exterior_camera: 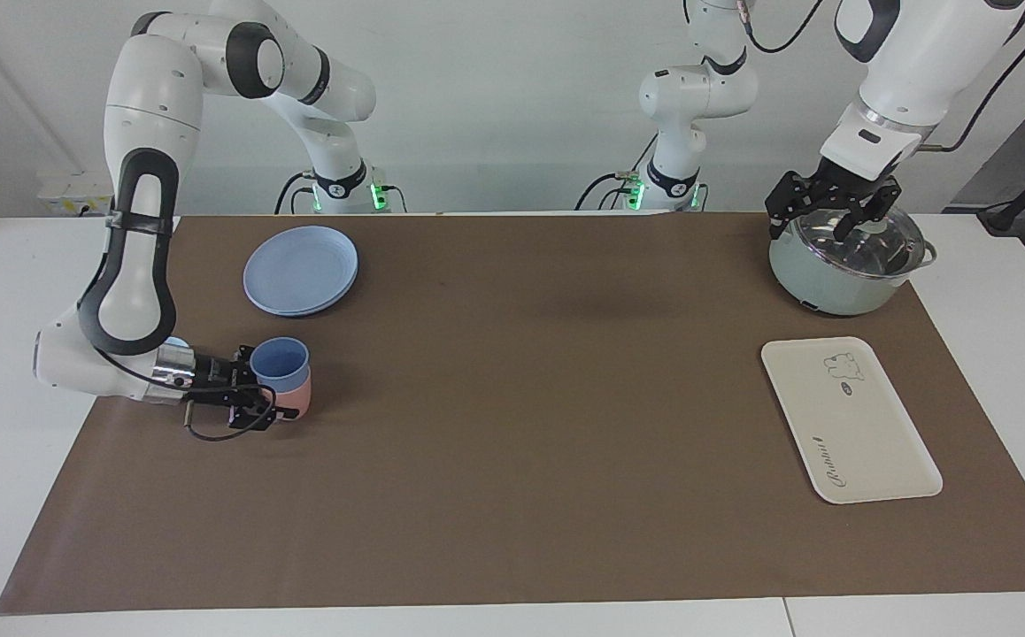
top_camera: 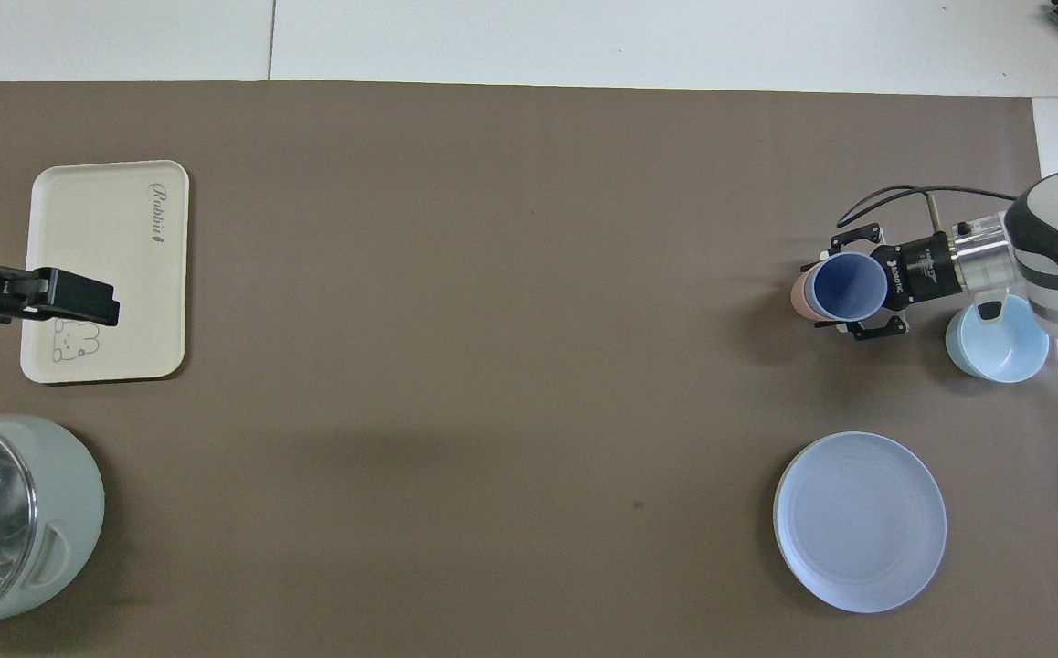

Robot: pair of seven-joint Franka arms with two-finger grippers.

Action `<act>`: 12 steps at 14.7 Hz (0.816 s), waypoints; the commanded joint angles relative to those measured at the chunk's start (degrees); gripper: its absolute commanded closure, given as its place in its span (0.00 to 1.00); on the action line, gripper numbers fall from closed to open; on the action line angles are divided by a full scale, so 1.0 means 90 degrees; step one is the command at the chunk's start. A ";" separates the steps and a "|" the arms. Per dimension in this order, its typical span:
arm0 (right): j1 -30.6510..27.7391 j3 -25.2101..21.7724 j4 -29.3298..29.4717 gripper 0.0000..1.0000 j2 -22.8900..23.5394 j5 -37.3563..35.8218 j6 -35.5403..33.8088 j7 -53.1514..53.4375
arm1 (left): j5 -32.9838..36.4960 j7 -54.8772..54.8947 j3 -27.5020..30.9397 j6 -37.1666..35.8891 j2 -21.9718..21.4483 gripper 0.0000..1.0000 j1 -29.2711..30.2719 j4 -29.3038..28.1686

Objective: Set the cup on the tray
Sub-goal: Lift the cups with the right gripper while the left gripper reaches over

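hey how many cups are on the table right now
2, at the right arm's end: the blue cup nested in the pink cup. The bowl beside them isn't counted.

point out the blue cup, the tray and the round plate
blue cup (exterior_camera: 280, 360), facing view, inside of its open mouth
tray (exterior_camera: 858, 433), facing view, bare middle
round plate (top_camera: 860, 521), overhead view, centre

So one cam sits high across the desk (exterior_camera: 512, 460), facing the robots. The other hangs above their end, looking steeply down. Both catch the whole brown mat (top_camera: 492, 274), just flipped half a turn.
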 commanded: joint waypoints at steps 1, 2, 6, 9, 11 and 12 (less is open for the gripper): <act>0.0026 0.0053 -0.0252 1.00 -0.0295 0.0209 -0.0014 0.0137 | -0.0291 -0.0631 0.0003 0.0395 -0.0236 0.00 -0.0018 -0.0463; 0.0056 0.0053 -0.0272 1.00 -0.0383 0.0209 -0.0023 0.0186 | -0.0458 -0.0749 0.0003 0.0434 -0.0265 0.00 -0.0018 -0.0483; 0.0552 0.0043 -0.0340 1.00 -0.0812 0.0199 0.0025 0.1054 | -0.1267 -0.1275 0.0003 0.0590 -0.0266 0.00 -0.0056 -0.0591; 0.1089 0.0033 -0.0515 1.00 -0.1242 0.0199 0.0269 0.1678 | -0.1903 -0.2503 -0.0075 0.1378 -0.0450 0.00 -0.0425 -0.1058; 0.1538 0.0033 -0.0555 1.00 -0.1466 0.0180 0.0386 0.2166 | -0.1934 -0.3382 -0.0076 0.2149 -0.0548 0.00 -0.1098 -0.1429; 0.1763 0.0033 -0.0555 1.00 -0.1574 0.0170 0.0454 0.2430 | -0.1934 -0.3793 -0.0076 0.2482 -0.0549 0.00 -0.1421 -0.1547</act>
